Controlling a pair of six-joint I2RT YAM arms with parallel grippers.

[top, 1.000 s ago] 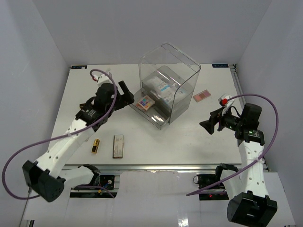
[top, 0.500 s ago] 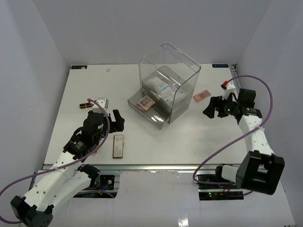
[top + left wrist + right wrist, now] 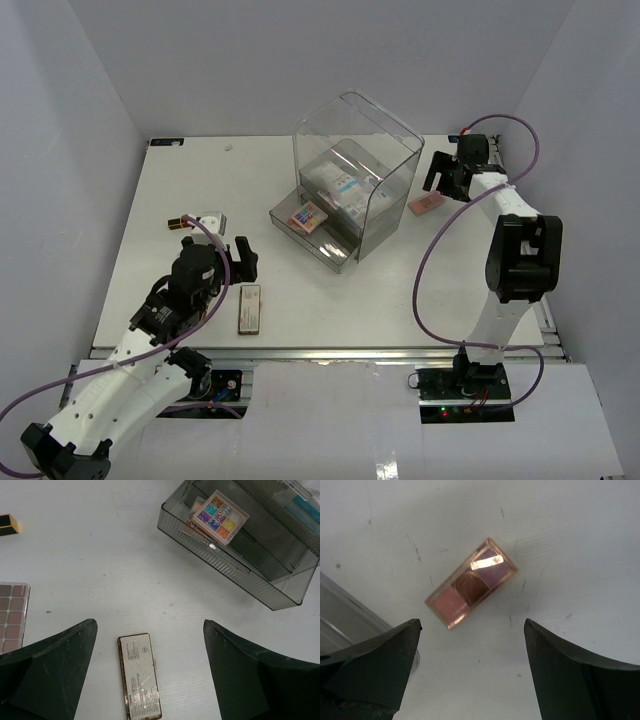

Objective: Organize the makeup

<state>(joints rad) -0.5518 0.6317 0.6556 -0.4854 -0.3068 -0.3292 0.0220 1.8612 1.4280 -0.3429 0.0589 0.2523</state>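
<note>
My left gripper [image 3: 236,262] [image 3: 150,630] is open and empty, hovering just behind the long beige-brown palette [image 3: 250,308] [image 3: 139,676]. The multicolour square palette [image 3: 308,216] [image 3: 220,517] lies in the pulled-out drawer [image 3: 235,570]. White-and-blue sachets [image 3: 340,185] sit inside the clear box. The pinkish square palette [image 3: 213,217] [image 3: 11,617] and a small black-and-gold tube [image 3: 180,222] [image 3: 9,524] lie at the left. My right gripper [image 3: 440,172] [image 3: 472,627] is open and empty over the pink flat compact [image 3: 425,204] [image 3: 471,582]. My left arm covers the spot left of the long palette.
The clear plastic drawer box [image 3: 358,150] stands mid-table with its drawer open toward the front left; its corner shows at the left of the right wrist view [image 3: 340,605]. The table's right edge [image 3: 515,220] runs beside the right arm.
My left arm drew back a little toward the near edge. My right arm swung to the far right, over the pink compact.
</note>
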